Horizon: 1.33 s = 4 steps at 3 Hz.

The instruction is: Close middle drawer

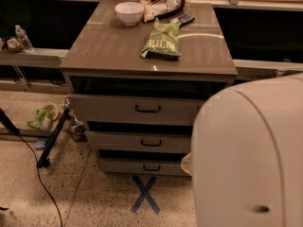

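Gripper mostly hidden behind arm shell [251,155], right of middle drawer [142,142]; we can't tell its state. Drawer front looks pulled out, dark gap above, prob. awaiting our push.

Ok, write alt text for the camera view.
A grey three-drawer cabinet stands with its middle drawer partly open, dark gap above its front. A white robot arm fills the lower right; only the gripper's fingertips are in view. A white bowl and green chip bag lie on top.
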### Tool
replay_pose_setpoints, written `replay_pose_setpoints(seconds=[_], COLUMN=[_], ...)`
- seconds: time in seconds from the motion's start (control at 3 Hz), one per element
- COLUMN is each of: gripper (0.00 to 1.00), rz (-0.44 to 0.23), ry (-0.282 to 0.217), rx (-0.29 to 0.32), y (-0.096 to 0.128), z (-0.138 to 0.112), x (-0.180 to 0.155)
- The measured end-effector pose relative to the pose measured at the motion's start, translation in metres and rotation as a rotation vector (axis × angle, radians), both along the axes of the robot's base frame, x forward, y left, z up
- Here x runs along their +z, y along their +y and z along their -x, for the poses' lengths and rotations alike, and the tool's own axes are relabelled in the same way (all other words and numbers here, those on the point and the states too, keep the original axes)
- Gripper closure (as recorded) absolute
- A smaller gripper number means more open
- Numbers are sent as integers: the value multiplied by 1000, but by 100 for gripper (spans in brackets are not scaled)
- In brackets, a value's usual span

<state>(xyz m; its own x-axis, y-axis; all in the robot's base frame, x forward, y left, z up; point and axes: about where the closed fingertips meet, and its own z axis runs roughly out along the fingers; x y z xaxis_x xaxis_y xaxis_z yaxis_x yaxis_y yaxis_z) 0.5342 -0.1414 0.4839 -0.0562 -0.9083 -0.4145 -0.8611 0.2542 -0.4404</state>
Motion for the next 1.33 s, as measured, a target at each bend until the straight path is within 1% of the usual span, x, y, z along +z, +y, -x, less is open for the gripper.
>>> replay_pose_setpoints(seconds=[0.33, 0.67, 1.0, 1.33], gripper=[100, 100, 100, 100], rz=[-26, -36, -57, -134], ry=[12, -2, -17, -50], rx=[1, 39, 38, -31], y=[-2, 7, 3, -24], z=[32, 49, 51, 27], x=[36, 72, 103, 138])
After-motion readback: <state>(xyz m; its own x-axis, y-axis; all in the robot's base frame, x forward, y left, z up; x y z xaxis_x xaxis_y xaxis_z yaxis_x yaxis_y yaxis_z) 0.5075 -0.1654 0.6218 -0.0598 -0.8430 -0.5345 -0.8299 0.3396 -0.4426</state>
